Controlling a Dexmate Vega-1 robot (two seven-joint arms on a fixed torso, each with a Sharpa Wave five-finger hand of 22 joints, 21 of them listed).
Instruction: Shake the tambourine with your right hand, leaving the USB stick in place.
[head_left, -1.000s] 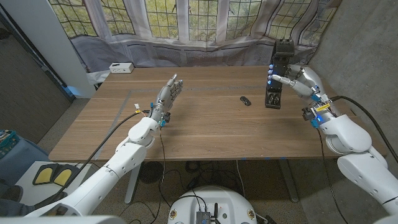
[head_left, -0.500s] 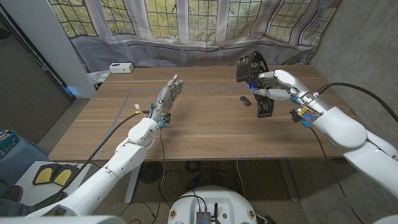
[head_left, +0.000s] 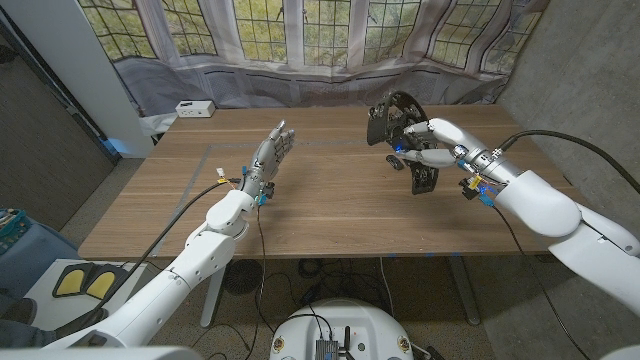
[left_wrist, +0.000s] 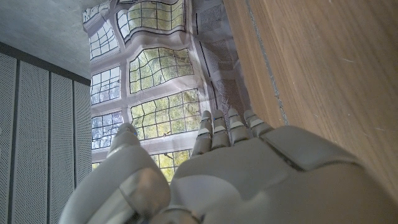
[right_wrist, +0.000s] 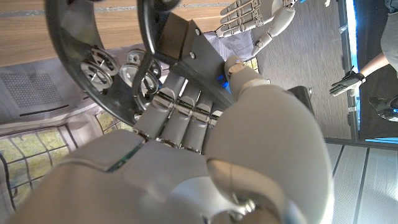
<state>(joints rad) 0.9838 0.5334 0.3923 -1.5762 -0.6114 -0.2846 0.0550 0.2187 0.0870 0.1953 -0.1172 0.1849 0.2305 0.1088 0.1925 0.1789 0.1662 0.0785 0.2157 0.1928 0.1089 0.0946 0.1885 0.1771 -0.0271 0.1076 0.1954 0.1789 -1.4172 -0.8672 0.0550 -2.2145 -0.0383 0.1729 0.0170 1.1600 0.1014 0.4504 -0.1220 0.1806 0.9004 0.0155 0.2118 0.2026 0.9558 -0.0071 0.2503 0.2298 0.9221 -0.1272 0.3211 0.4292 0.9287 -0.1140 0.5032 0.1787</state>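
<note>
Over the last second the right hand (head_left: 432, 150), fingers wrapped round the tambourine (head_left: 398, 122), swung it from the frame's upper right toward centre above the USB stick (head_left: 396, 160), so shaking looked underway, while the left hand (head_left: 270, 155) stayed open and empty.

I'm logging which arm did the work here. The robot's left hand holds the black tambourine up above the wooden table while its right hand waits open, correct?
Not quite: the hands are swapped. In the head view the right hand grips the black tambourine above the wooden table, and the left hand waits open, fingers straight and holding nothing.
</note>
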